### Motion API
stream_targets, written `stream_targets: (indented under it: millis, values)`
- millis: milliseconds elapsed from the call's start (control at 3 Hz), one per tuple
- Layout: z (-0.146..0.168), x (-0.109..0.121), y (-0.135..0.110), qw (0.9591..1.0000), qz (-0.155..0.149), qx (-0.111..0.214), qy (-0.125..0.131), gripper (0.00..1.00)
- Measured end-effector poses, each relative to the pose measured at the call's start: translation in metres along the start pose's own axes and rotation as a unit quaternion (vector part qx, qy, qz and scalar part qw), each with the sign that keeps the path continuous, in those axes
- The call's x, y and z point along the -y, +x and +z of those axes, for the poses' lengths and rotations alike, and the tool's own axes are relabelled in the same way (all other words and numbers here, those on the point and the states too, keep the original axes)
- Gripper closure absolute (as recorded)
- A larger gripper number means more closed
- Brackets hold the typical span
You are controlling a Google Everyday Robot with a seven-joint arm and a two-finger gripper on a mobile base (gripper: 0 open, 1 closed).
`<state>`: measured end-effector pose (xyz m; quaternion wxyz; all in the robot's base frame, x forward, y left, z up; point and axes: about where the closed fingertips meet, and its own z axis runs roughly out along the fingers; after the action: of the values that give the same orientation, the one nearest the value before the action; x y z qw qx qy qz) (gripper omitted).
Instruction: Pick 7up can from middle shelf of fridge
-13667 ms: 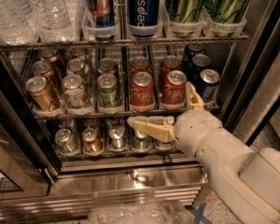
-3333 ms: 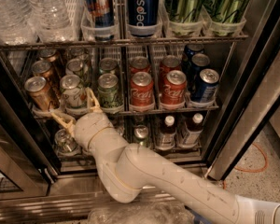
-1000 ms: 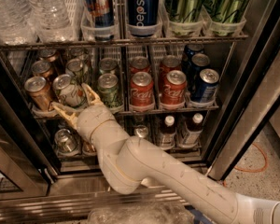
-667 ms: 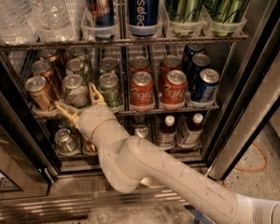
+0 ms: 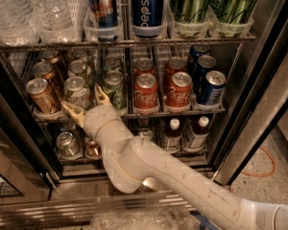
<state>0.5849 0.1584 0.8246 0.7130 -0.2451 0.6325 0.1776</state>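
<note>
**At the middle shelf: claw straddles the 7up can**

On the middle shelf [image 5: 182,112] of the fridge [image 5: 261,75], in the second lane from the left, the 7up can [image 5: 77,93] stands upright at the front of its row. It has a pale silvery-white body with green streaks and a plain silver top. I can't make out any lettering on it.

The gripper [image 5: 84,100] sits right at that can with its two tan fingers [image 5: 73,112] spread wide. One finger is low on the can's left. The other is on its right, between it and the darker green can [image 5: 114,88]. Whether the fingers actually touch the can I can't tell.

A brown can [image 5: 42,96] stands just to the left. To the right, two red cans [image 5: 146,95] carry white Coca-Cola script, and beyond them are blue cans [image 5: 210,88]. On the rack above, a tall blue can [image 5: 147,8] reads "pepsi".
</note>
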Motion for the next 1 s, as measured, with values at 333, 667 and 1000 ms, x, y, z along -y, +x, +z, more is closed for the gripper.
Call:
stream_targets:
  millis: [333,667,1000]
  values:
    - [0.0094,-0.0011,-0.0014,1.0,-0.002,0.003,-0.005,0.27]
    - [0.0116,-0.0039,-0.0007,0.9999,-0.002,0.008,-0.007,0.46]
    - [0.0116,-0.0039,-0.0007,0.9999,-0.002,0.008,-0.007,0.69]
